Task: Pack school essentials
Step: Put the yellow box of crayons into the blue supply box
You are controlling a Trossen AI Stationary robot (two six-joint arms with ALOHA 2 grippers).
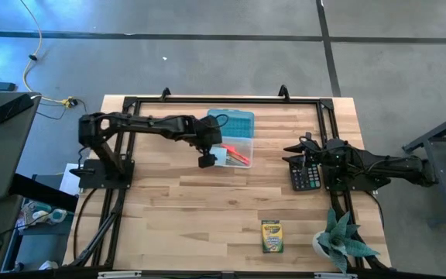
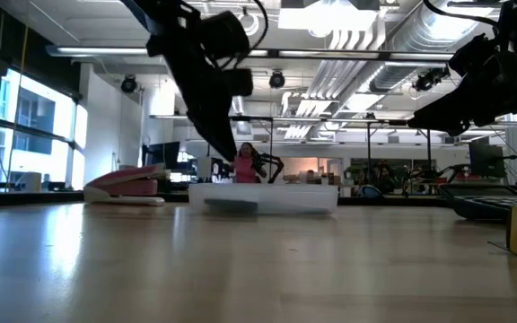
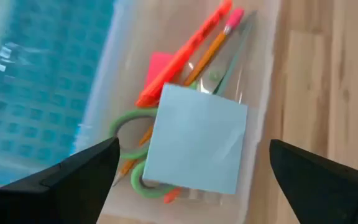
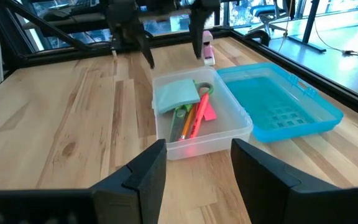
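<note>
My left hand hangs wide open and empty just over the box; the note pad lies directly beneath it atop the scissors and marker. I judge that drop done. Next comes the crayon box, well off toward my right hand, which is half-open and empty. Its label is unreadable.

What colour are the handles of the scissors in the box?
Green. The scissors show best in the left wrist view, partly under the note pad.

Light-blue note pad, green-handled scissors, orange marker, yellow-green crayon box
</note>
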